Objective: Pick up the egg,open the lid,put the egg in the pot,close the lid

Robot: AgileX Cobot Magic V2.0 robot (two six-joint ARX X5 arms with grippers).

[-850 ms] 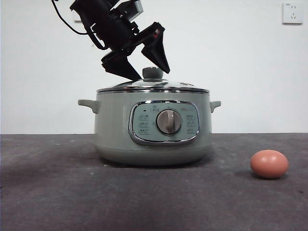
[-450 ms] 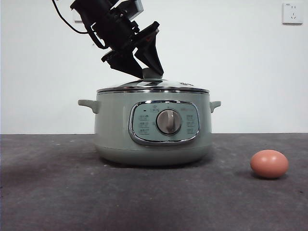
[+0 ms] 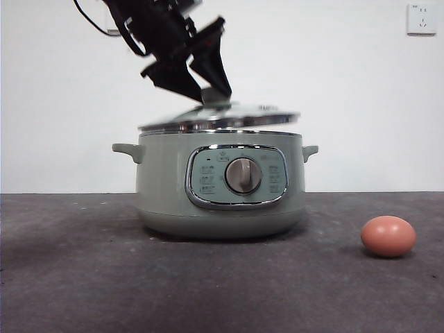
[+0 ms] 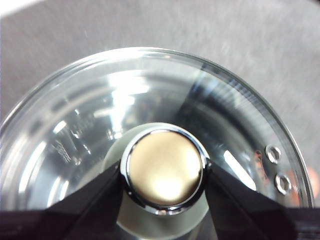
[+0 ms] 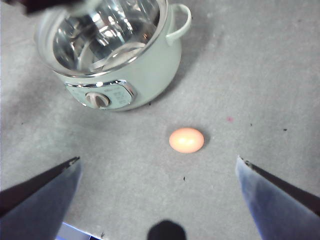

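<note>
Pot (image 3: 220,187): sage-green electric cooker, upright on the dark table (image 3: 83,277), control panel and silver dial (image 3: 243,175) facing the front camera. Right wrist view looks down into its shiny metal interior.

Lid (image 3: 218,116): glass, chrome rim, held just above the pot rim and tilted, its edge on the egg's side higher than the other. A thin gap shows between lid and pot. Half a second ago the lid sat flush on the pot; it is now lifted clear.

Left gripper (image 3: 210,94): directly over the pot's centre, jaws clamped on the lid's knob (image 4: 163,169) from two opposite sides, as the left wrist view shows. It sits higher than in the earlier frame.

Right gripper (image 5: 157,165): well above the table beside the pot, jaws spread wide, holding nothing.

Egg (image 3: 388,236): reddish-brown, lying on the table on the pot's dial side and off to one side, apart from it, untouched. Position unchanged. In the right wrist view the egg (image 5: 186,140) lies between the spread jaws and the pot.
</note>
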